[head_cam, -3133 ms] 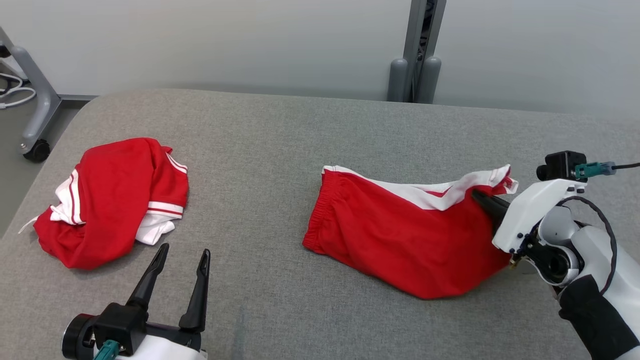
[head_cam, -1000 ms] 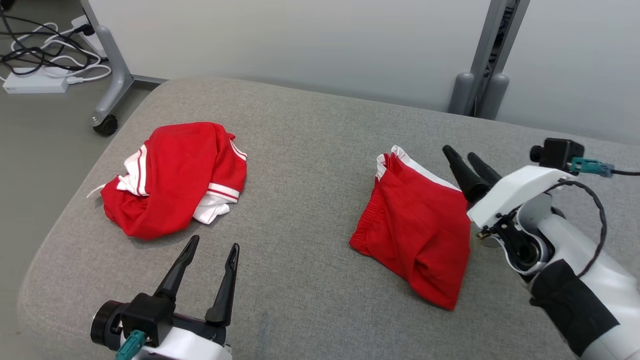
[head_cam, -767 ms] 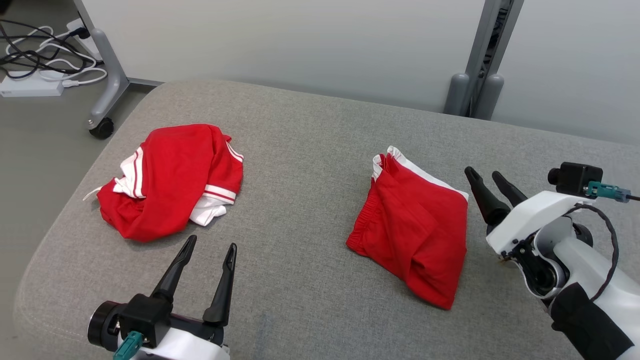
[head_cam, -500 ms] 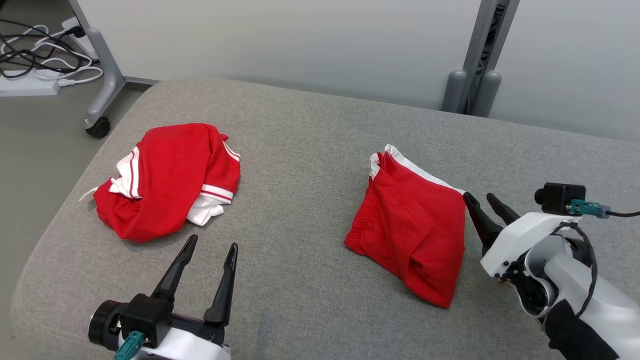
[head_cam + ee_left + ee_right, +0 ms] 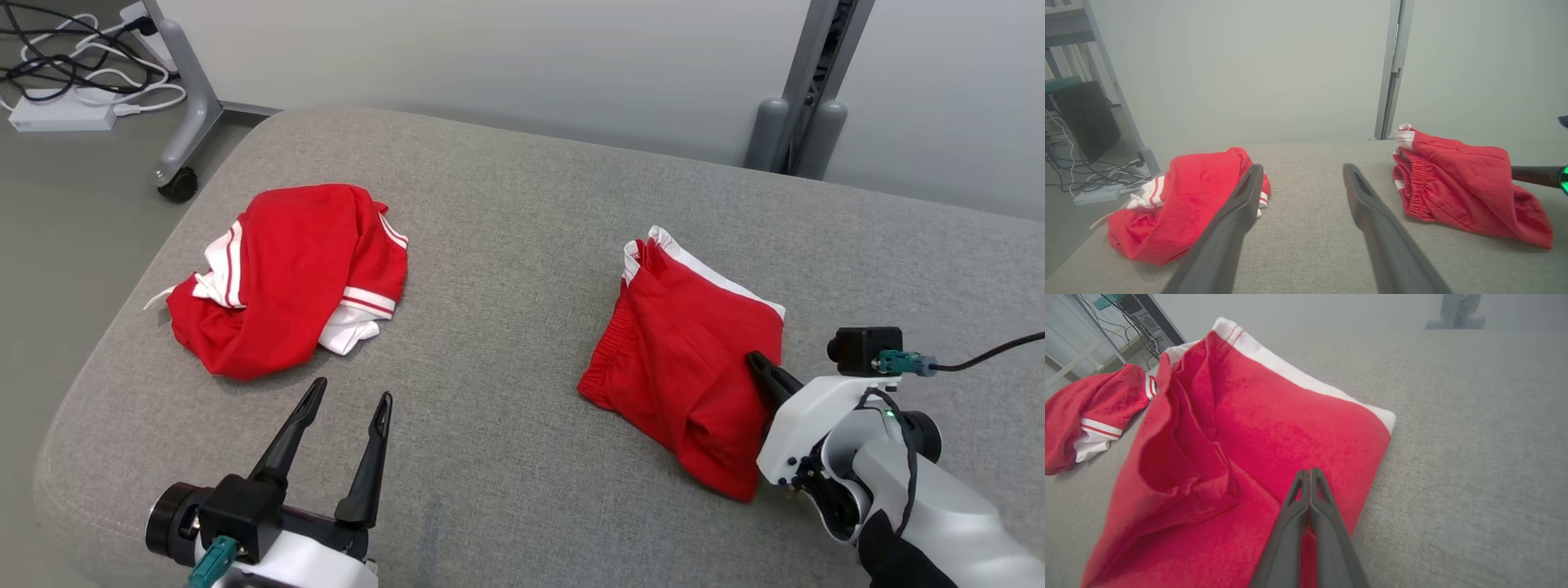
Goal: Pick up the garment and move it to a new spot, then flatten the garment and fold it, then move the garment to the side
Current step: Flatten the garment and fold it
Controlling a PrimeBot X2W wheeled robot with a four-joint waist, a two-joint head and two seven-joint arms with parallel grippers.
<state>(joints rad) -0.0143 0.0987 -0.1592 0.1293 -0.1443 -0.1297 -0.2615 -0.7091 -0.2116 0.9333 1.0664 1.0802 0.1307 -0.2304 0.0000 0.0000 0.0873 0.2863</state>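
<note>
Lab: wheeled partition [image 5: 490,65], floor cables [image 5: 49,77]

Red garment [image 5: 686,367] with white band; red-and-white striped heap [image 5: 286,278]; grey cushion [image 5: 506,212], perhaps finely flecked.

Pale wall [image 5: 490,49] beyond the table's [image 5: 522,212] far edge, grey post [image 5: 820,65] against it. Off the far left corner, cables [image 5: 73,77] on the floor [image 5: 65,212].

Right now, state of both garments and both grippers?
folded shorts: folded, lying on the grey cushion.
crumpled garment: bunched in a heap, clear of both grippers.
left gripper: open, holding nothing.
right gripper: shut, tips on the folded shorts; whether cloth is pinched, cannot tell.
</note>
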